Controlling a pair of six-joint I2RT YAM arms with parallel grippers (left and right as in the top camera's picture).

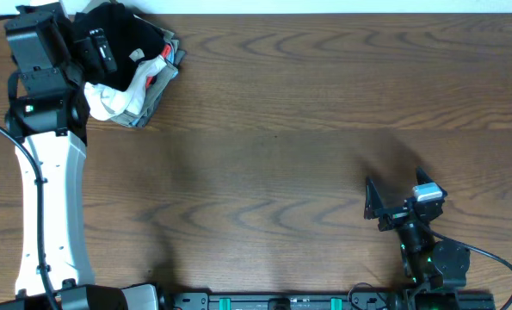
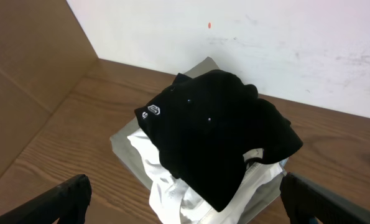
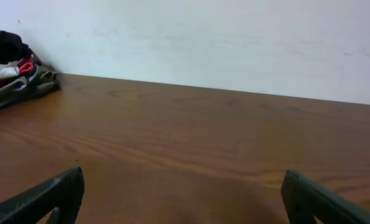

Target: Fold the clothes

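At the far left corner of the table [image 1: 307, 103], the black garment [image 2: 216, 130] lies bunched on top of a stack [image 2: 163, 186] of folded white, olive-grey and red pieces. The left gripper [image 1: 101, 47] hangs directly over it with its jaws wide apart and nothing between them. In the left wrist view the two fingers frame the heap, one at each lower corner, and neither touches cloth. The garment shows no clean long axis. It is a rounded mound that runs roughly from its white logo [image 2: 153, 112] at the upper left towards a loose edge at the lower right, slanting across the line between the fingers. The right gripper [image 1: 391, 194] sits near the near right corner, jaws likewise spread and empty, facing the far edge. From its wrist view the stack appears only as a small shape at the far left, well apart. The left arm is therefore much the nearer. The grasp must take the black cloth alone and leave the folded pieces beneath it undisturbed.
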